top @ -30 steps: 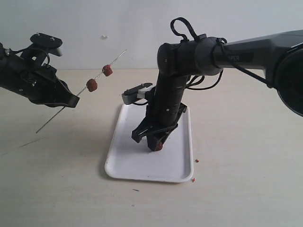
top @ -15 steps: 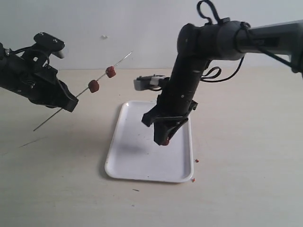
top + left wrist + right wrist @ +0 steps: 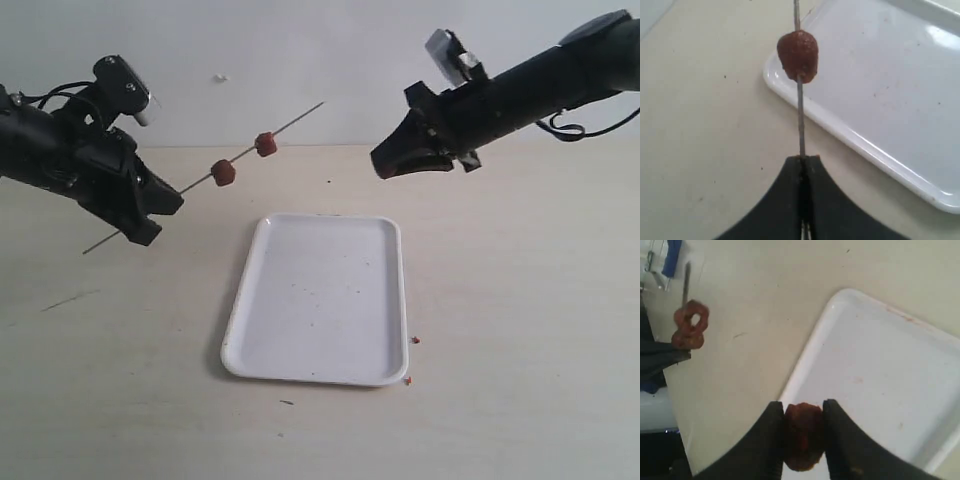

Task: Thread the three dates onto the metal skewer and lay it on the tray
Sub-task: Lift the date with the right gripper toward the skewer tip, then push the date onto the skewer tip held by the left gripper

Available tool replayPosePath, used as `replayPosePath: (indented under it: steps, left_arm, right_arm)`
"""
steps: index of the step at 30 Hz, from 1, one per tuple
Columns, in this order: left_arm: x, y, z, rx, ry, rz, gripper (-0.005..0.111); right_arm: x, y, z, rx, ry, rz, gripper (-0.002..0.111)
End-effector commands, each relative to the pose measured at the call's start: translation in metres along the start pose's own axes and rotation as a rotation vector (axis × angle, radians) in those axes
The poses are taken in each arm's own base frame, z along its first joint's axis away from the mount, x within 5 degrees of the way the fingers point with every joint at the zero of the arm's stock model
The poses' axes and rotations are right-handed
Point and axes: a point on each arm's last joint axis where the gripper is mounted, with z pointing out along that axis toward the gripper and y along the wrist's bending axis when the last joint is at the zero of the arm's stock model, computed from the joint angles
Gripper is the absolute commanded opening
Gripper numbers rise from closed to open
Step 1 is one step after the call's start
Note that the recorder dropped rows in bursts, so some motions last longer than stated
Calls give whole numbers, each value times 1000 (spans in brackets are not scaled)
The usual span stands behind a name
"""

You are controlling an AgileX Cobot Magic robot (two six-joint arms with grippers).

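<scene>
Grey and thin, the metal skewer [image 3: 293, 119] sits clamped in our left gripper [image 3: 158, 212], two wrinkled reddish-brown dates [image 3: 223, 172] threaded beyond its tips. We see the right gripper [image 3: 382, 165] pinching the third date [image 3: 802, 437] aloft near the flat white tray [image 3: 320, 300].

The tray [image 3: 320, 300] is plain white with faint dark specks, mid-frame on a pale beige surface [image 3: 520, 320]. At upper left, the lower date [image 3: 222, 173] and upper date [image 3: 265, 144] are wrinkled reddish-brown on the thin grey skewer [image 3: 298, 120]. The left gripper [image 3: 802, 162] and right gripper [image 3: 802, 412] are matte black. The third date [image 3: 801, 440] is the same dark red-brown. Tiny red crumbs [image 3: 414, 340] dot the surface.
</scene>
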Motion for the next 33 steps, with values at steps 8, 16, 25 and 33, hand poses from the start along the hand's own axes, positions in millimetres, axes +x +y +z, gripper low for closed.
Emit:
replayPosePath:
  steps: [8,16,25,33]
  left_arm:
    - [3,-15,55,-8,-8,243,0]
    - [3,-16,65,-23,-36,242,0]
    - [1,-18,65,-7,-62,260,0]
    - [-2,-23,66,18,-73,264,0]
  right_arm:
    - [-4,-12,-30,7,-78,41,26]
    - [-4,-13,-30,8,-77,60,26]
    - [-5,-10,-28,-10,-84,113,26]
    - [-7,-8,-28,-34,-103,139,26]
